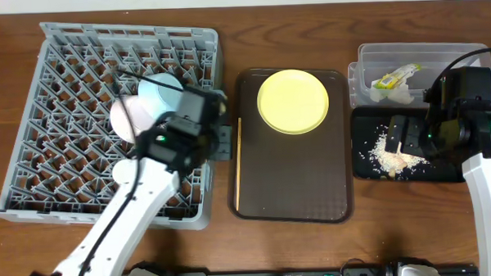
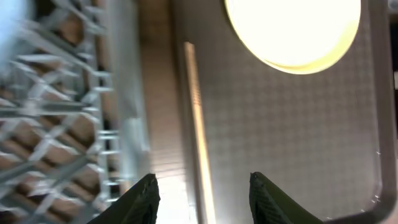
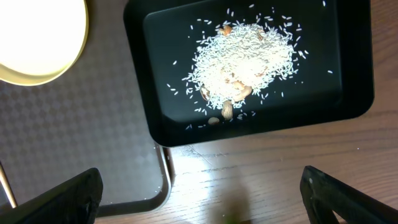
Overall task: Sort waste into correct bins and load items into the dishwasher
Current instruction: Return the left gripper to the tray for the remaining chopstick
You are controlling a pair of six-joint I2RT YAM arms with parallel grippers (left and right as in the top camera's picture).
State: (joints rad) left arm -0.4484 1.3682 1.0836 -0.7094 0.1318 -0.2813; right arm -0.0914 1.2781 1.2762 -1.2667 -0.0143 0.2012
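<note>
From where I stand, the left pincer (image 2: 203,177) is spread wide, pinching nothing. The thin wooden chopsticks (image 2: 194,118) run lengthwise between its two fingers and below them. They lie along the left edge of the brown serving tray (image 1: 292,194), just beside the grey dish rack (image 1: 64,95). The yellow plate (image 1: 293,101) sits at the far end of that same tray, well apart from the pincer.

The right pincer (image 3: 200,173) is also spread wide and holds nothing. It hangs over the near edge of the black tray (image 3: 348,99). The heap of rice crumbs (image 3: 242,59) lies in that tray, just beyond the fingers, with a few brownish bits mixed in. Behind the black tray stands the clear tub (image 1: 455,53), with the green-yellow wrapper (image 1: 395,77) and its white paper inside.

Everything rests on a brown wooden counter (image 1: 315,250), and a pale wall runs along its far side.

In the rack, the left arm covers much of what is loaded. A light blue bowl (image 1: 158,92) shows, with a paler round rim (image 1: 124,118) beside it and a small white shape (image 1: 124,171) nearer me; I cannot tell more about those two. The left wrist view is blurred, and the rack there is smeared.
</note>
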